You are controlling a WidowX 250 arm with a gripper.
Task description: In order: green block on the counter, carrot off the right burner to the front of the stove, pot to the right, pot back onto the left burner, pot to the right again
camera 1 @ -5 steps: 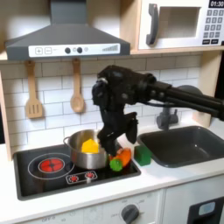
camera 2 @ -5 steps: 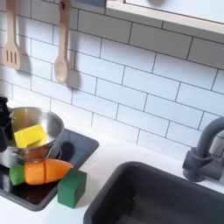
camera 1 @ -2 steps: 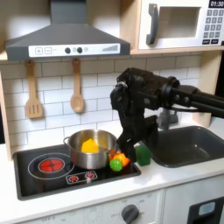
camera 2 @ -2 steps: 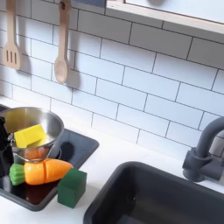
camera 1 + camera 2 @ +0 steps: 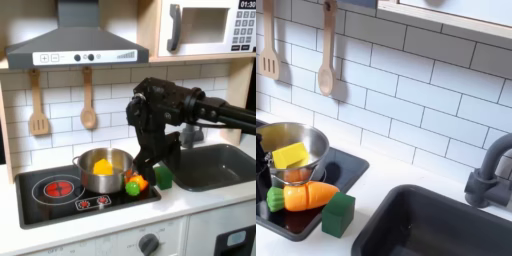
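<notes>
Currently:
Green block (image 5: 338, 214): is being seen resting on the counter (image 5: 396, 176), touching the stove (image 5: 352, 166) edge.
Carrot (image 5: 306, 196): is lying beside the pot (image 5: 296, 142); judged light, rigid, slippery; best gripped mid-body.
Gripper (image 5: 147, 175): is hovering behind the carrot; jaws are open.

In both exterior views there is 1 pot (image 5: 104, 170) (image 5: 294, 146) holding 1 yellow toy food piece (image 5: 101, 166) (image 5: 289, 155), 1 carrot (image 5: 134, 184) (image 5: 304, 195), 1 green block (image 5: 163, 177) (image 5: 338, 214), 1 stove (image 5: 60, 201) (image 5: 348, 168) and 1 sink (image 5: 213, 164) (image 5: 441, 225). In the first exterior view, the stove shows 1 red burner ring, and 2 wooden utensils (image 5: 39, 105) (image 5: 326, 63) hang on the tiled wall, below 1 range hood (image 5: 75, 42) and 1 microwave (image 5: 205, 28).
</notes>
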